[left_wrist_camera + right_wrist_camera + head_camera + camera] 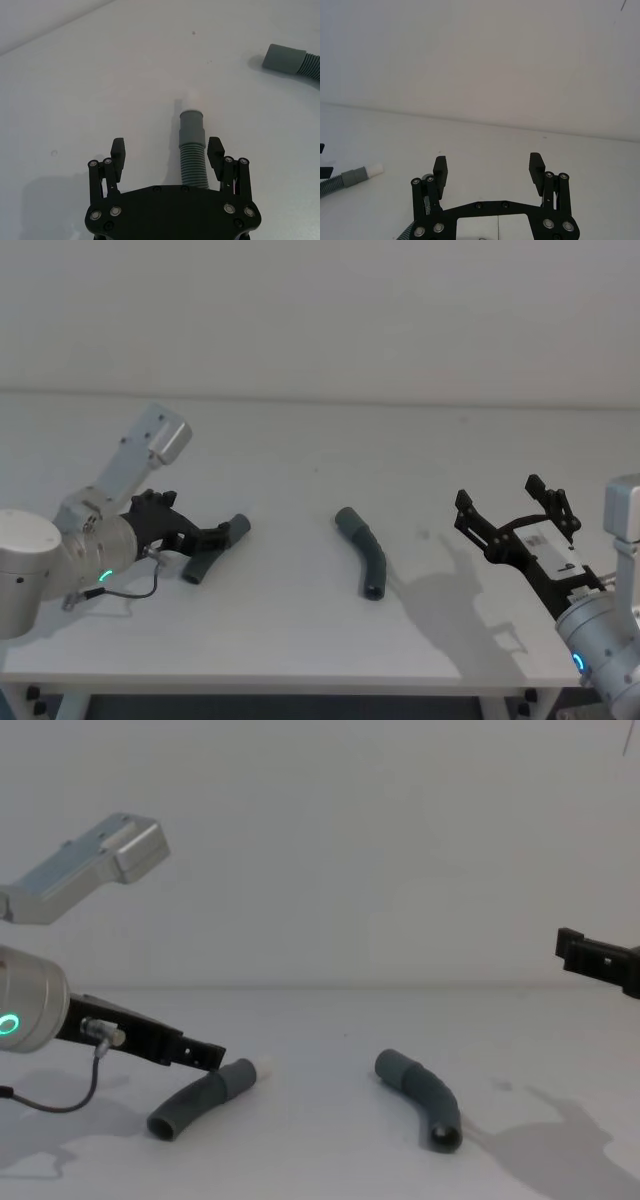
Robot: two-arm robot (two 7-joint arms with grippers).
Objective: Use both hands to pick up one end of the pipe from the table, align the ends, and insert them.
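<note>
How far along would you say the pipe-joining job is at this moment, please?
Nothing looks done yet: the left hose piece and middle hose piece lie apart on the table. In hand: the left gripper sits open, fingers either side of the left piece's ribbed part. The right gripper hangs open, clear of the middle piece. Left: grasping, lifting, aligning the cuffs, inserting.

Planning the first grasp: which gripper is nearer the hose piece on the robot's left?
Left. The left gripper straddles that hose piece, fingers open; the right gripper is far off.
</note>
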